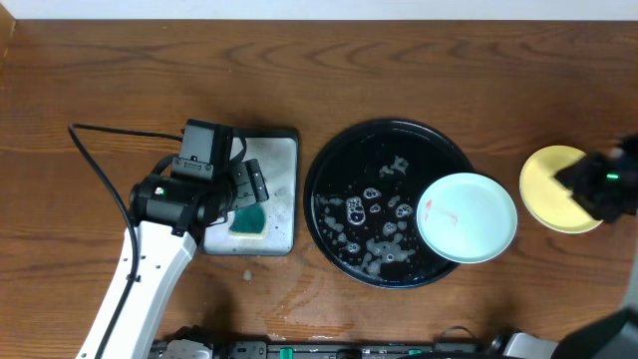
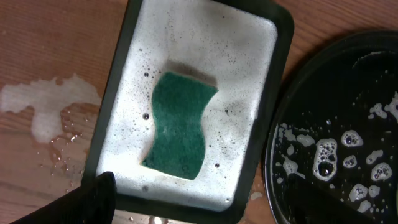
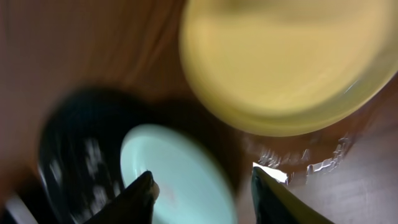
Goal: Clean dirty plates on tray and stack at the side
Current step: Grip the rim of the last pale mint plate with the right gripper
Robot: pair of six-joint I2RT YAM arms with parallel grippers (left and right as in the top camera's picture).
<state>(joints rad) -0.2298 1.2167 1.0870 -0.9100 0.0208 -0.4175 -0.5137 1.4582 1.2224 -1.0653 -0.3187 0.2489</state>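
The round black tray (image 1: 334, 170) lies mid-table, wet with soap suds. A pale mint plate (image 1: 467, 217) with a small red smear rests on the tray's right side, overlapping the rim. A yellow plate (image 1: 548, 189) sits on the table right of the tray. My right gripper (image 1: 583, 184) hovers over the yellow plate's right part. In the blurred right wrist view its jaws (image 3: 203, 174) stand open with nothing between them, the yellow plate (image 3: 286, 62) above and the pale plate (image 3: 177, 168) below. My left gripper (image 1: 247, 189) hangs open over a green sponge (image 2: 180, 124).
The sponge lies in a small grey rectangular tray (image 2: 249, 56) with a few drops and specks in it, left of the black tray (image 2: 336, 124). A puddle of soapy water (image 2: 43, 109) lies on the wood left of it. A black cable (image 1: 100, 160) runs across the left of the table.
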